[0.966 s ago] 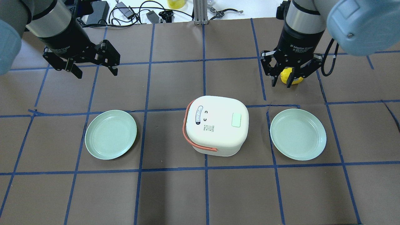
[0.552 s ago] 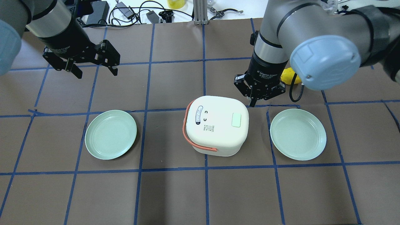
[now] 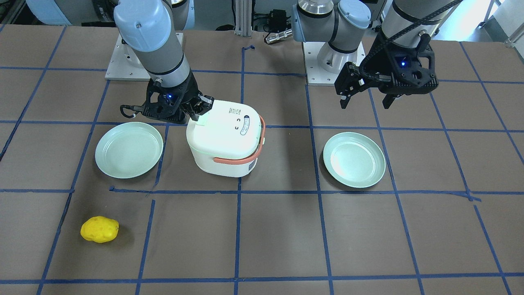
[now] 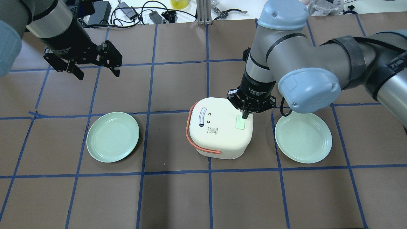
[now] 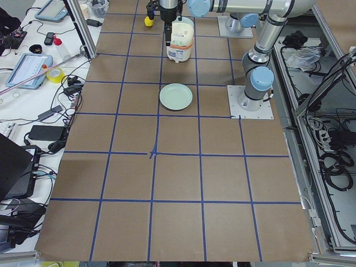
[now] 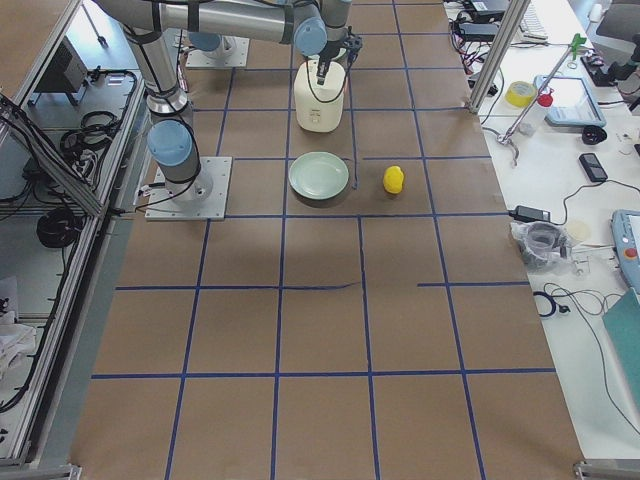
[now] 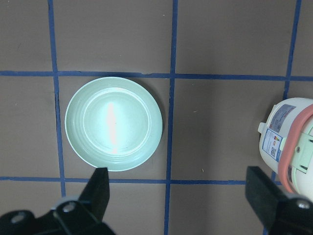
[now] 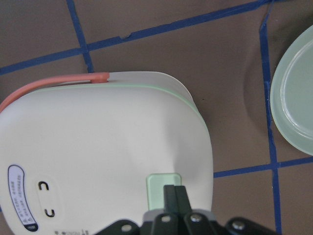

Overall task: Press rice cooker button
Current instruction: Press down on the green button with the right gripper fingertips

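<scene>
Green button (image 4: 240, 122), frame centre — right gripper (image 4: 244, 115), closed to a point, at its edge; press straight down, centred, gently.

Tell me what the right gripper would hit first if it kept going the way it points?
Most likely the pale green button on the rice cooker lid. The shut right gripper points down at its edge; whether they touch is unclear.

Bright, seemingly overhead light; glare on plate (image 7: 111, 122)
</scene>
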Robot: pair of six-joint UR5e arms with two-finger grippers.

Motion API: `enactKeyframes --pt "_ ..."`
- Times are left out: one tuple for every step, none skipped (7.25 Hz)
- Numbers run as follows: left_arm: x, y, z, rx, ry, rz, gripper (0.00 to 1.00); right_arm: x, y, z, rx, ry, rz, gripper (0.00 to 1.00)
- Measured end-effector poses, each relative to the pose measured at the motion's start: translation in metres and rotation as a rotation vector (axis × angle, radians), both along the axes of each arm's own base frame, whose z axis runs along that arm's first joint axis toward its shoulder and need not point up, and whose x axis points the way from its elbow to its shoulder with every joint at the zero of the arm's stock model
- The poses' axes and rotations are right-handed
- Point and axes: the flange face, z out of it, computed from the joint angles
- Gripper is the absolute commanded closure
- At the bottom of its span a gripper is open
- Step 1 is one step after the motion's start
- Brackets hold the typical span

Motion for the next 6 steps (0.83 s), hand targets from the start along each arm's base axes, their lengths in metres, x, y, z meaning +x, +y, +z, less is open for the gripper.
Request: enactKeyframes --pt "0.0 0.0 0.0 0.0 0.0 0.0 0.0 0.001 0.0 -0.002 0.003 -0.002 0.001 1.0" --pt "0.0 0.0 0.0 0.0 0.0 0.0 0.0 0.001 0.0 -0.004 0.006 -0.003 0.001 1.0" --pt "0.0 0.0 0.0 0.0 0.0 0.0 0.0 0.002 -0.001 -0.005 0.009 -0.002 0.002 1.0" --pt "0.0 0.0 0.0 0.0 0.0 0.0 0.0 0.002 -0.001 -0.007 0.012 -0.001 0.002 1.0" --pt "0.0 0.0 0.0 0.0 0.0 0.001 0.0 0.001 0.0 -0.01 0.018 0.0 0.003 1.0" --pt "0.0 0.0 0.0 0.0 0.0 0.001 0.0 0.001 0.001 -0.012 0.022 0.001 0.003 1.0"
